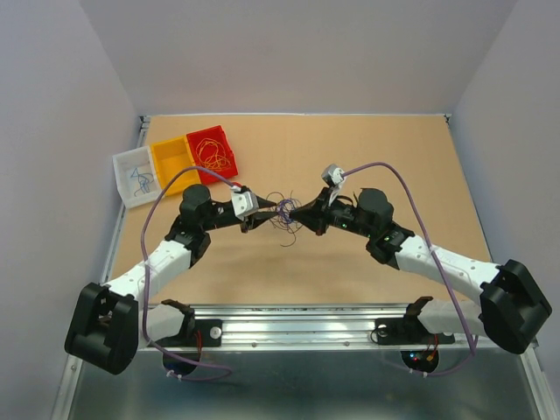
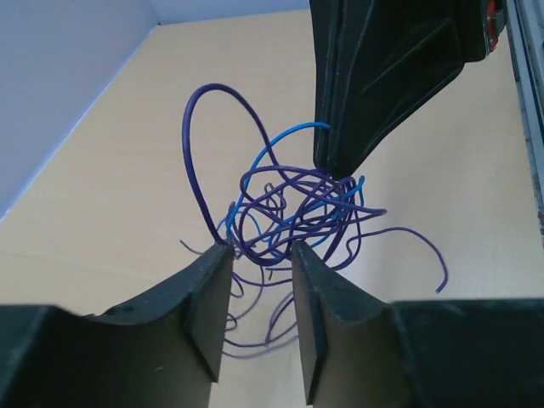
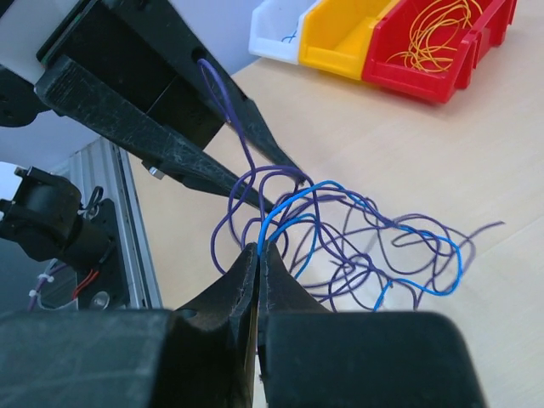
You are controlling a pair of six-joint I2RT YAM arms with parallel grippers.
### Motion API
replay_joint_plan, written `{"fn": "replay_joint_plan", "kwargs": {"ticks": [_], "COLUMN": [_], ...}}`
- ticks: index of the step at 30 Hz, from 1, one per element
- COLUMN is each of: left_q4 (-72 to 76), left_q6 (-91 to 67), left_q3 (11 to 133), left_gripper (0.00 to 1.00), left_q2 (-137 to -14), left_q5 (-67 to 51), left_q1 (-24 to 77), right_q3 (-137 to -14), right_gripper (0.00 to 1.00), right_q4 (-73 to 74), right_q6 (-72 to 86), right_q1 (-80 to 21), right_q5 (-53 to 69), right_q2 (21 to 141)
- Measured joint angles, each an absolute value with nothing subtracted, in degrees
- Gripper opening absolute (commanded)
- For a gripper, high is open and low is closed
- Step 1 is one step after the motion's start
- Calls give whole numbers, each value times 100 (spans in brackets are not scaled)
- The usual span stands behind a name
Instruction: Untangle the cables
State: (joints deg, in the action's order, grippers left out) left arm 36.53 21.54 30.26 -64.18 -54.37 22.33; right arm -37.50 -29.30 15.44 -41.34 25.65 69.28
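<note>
Partly done: orange wires [image 3: 433,30] inside red bin [image 3: 416,81]; near it cables [image 3: 357,229] knotted, right gripper [image 3: 257,248] clenching them, left gripper [image 2: 260,251] released.

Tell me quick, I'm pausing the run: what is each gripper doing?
Left gripper: open, nothing clamped.
Right gripper: shut on the cables.

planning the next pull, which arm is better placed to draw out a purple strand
Left, probably. The left claw stands open at the cables with a purple loop beside one finger; the right claw is shut on them, anchoring the tangle.
</note>
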Motion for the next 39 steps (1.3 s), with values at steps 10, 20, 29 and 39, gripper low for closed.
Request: {"fn": "replay_joint_plan", "kwargs": {"ticks": [10,20,29,39], "left_q4": [3577,3905,3972,4095], "left_q6": [2152,1184,764,1461], "left_q3": [3050,3208,3500,3035], "left_gripper": [0,0,63,88], "left_q2": [-6420,-6598,-7076,-6283], "left_q5": [-4923,-2945,-4499,-5190], "left_q1": [2447,1210,1092,2226], "right_q3": [-3540,-2482,-2296,-2523], "right_gripper": [9,4,1,1], "right_q4": [-3041,-2508,-2106,-2661], "right_q6": [1660,2106,2121,2250], "right_q1": [-4136,-4163,-4165,-4165], "right_q5": [1785,-1865,-1334,869], "right_q2": [6689,4263,3656,5415]}}
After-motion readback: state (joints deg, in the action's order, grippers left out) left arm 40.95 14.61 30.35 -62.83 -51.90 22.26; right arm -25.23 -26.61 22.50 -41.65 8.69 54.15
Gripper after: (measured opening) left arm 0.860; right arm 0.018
